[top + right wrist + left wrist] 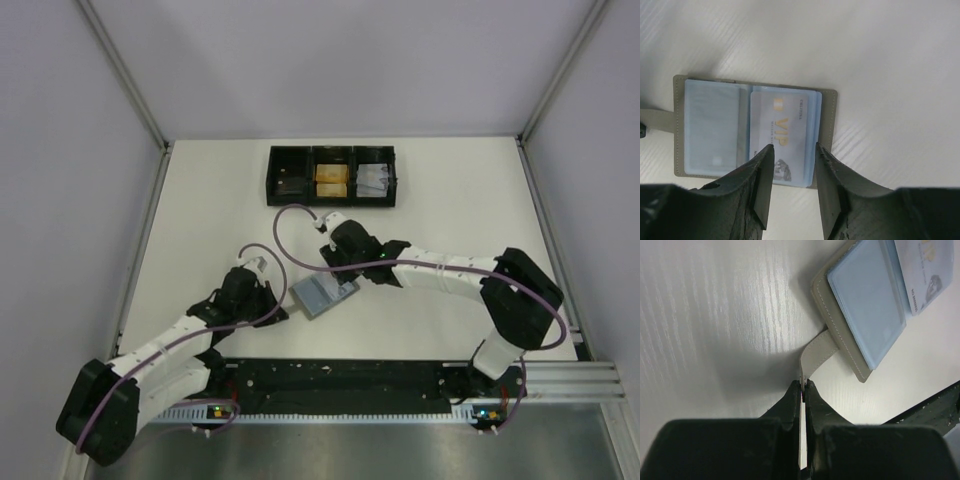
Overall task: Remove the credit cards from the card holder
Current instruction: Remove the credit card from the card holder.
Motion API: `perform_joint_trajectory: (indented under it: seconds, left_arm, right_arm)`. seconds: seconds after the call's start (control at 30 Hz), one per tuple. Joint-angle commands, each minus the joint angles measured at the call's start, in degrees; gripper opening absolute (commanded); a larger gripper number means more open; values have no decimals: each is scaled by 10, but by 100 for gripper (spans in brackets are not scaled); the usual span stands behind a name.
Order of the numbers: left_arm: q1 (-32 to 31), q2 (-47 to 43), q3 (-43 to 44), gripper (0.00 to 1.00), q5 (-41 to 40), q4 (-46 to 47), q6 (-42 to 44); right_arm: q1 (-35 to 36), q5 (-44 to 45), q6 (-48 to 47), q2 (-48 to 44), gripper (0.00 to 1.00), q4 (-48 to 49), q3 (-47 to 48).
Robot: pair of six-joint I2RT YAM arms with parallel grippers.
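The card holder (322, 295) lies open on the table, grey outside and light blue inside (865, 305). My left gripper (804, 385) is shut on its small grey tab (817, 352), at the holder's left edge in the top view (283, 308). A pale credit card (782, 130) printed "VIP" sits in the right-hand sleeve of the holder (829, 115). It also shows in the left wrist view (927, 270). My right gripper (794, 150) is open, with its fingers either side of the card's near end. I cannot tell whether they touch it. The left sleeve (712, 125) looks empty.
A black three-compartment tray (300, 150) stands at the back of the table with dark, orange and clear items inside. The right arm (440, 275) reaches across from the right. White walls enclose the table on three sides.
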Motion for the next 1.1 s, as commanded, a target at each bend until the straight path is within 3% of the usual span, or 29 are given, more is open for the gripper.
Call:
perform_joint_trajectory:
  seconds: [0.0,0.17,0.5,0.73,0.93,1.07]
  left_arm:
    - [1,6,16,0,-47,-15,9]
    - [1,17,52,2,-57,-22,7]
    - [1,-34,131,39,-58,-80,-1]
    - [0,-84,197,43,-43,-109,-13]
    - [-9,-24,181,46,32,-2,-63]
    - [-34,58,150,46,29,89,-99]
  right_arm:
    - [-23,-59,9,27,37,48,10]
    - [-32,-65,29,43,31,58,-8]
    - [-34,-82,63,47,10,100,-59]
    - [-34,-98,68,45,6,106,-65]
    - [-34,-108,72,47,5,107,-70]
    - [-34,-114,78,47,4,106,-70]
